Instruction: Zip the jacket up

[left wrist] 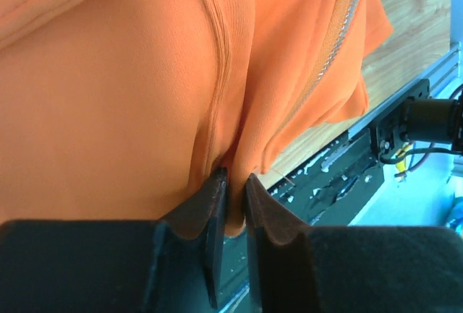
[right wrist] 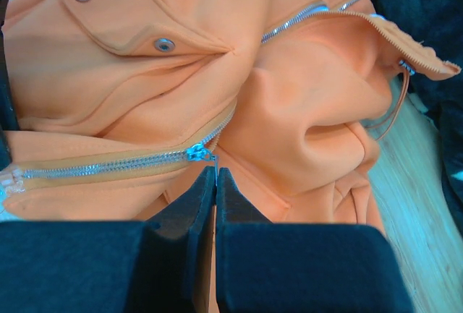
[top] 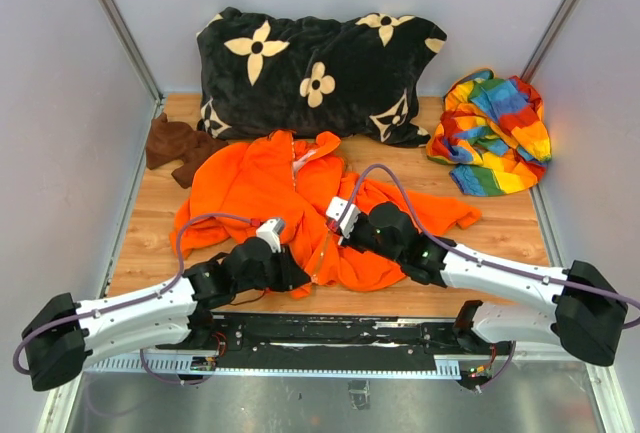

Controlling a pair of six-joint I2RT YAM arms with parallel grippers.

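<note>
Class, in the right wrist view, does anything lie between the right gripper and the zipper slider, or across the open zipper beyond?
Nothing separate. The right gripper sits shut at the slider; only a fold of the jacket bunches over the track.

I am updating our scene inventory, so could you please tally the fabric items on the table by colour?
Orange: 1, the jacket
Black with cream flowers: 1, the pillow
Brown: 1, the small cloth
Rainbow: 1, the striped cloth
Total: 4
</note>
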